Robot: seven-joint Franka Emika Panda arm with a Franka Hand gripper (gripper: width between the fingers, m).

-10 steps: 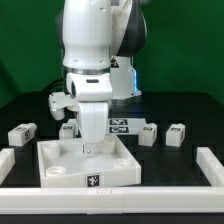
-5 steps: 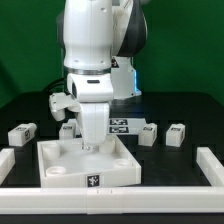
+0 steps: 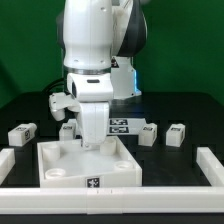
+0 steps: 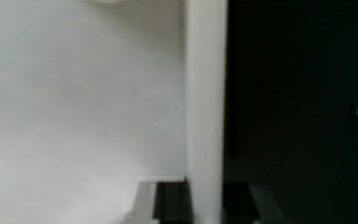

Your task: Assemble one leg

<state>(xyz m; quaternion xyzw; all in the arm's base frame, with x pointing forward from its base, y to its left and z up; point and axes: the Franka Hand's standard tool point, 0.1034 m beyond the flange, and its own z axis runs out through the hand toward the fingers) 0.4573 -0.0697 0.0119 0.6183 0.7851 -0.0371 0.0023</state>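
Although half a second has passed, little in the exterior view has shifted: the arm and every part stand as before, except that the gripper has closed and the square panel has shifted slightly toward the camera. The gripper [image 3: 91, 141] is down at the far rim of the square panel [image 3: 60, 160]. In the wrist view a dark finger [image 4: 167, 203] lies against one side of that rim [image 4: 204, 100], and the other finger lies against the other side, so the jaws clamp it. The nearest leg [image 3: 67, 130] stands untouched just beside the gripper, on the exterior view's left. Three other legs [image 3: 22, 132] [image 3: 148, 134] [image 3: 177, 133] sit farther off.
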